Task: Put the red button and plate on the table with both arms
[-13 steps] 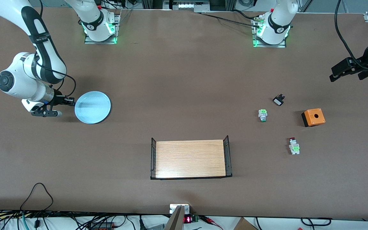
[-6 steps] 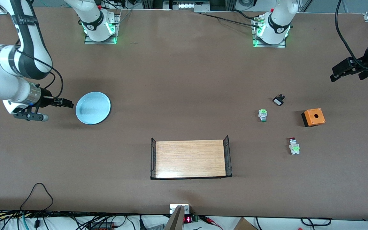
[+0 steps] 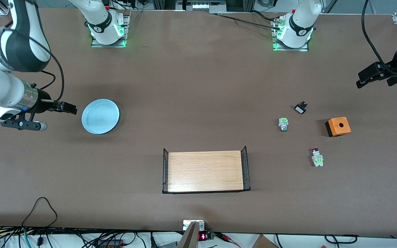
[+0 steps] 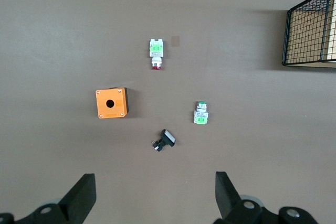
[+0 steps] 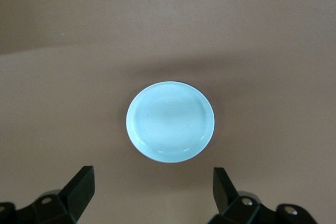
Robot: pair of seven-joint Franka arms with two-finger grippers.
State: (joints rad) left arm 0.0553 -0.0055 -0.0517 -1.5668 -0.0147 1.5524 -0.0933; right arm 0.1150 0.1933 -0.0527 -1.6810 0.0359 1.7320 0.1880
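Observation:
The pale blue plate [image 3: 100,116] [image 5: 170,123] lies flat on the brown table [image 3: 198,86] toward the right arm's end. My right gripper [image 3: 69,108] [image 5: 152,182] hangs open high above the table, clear of the plate, touching nothing. The red button [image 3: 316,157] [image 4: 156,54] lies on its side on the table toward the left arm's end. My left gripper [image 3: 362,81] [image 4: 156,187] waits open and empty in the air above that end of the table.
A green-capped button [image 3: 283,124] [image 4: 201,113], a small black part [image 3: 301,108] [image 4: 164,140] and an orange box with a hole [image 3: 338,126] [image 4: 111,103] lie near the red button. A wooden tray with black wire ends [image 3: 205,171] [image 4: 312,30] stands mid-table, nearer the front camera.
My right gripper opened, let go of the plate's rim and drew back toward its end of the table. The plate now rests flat. The left arm has not moved.

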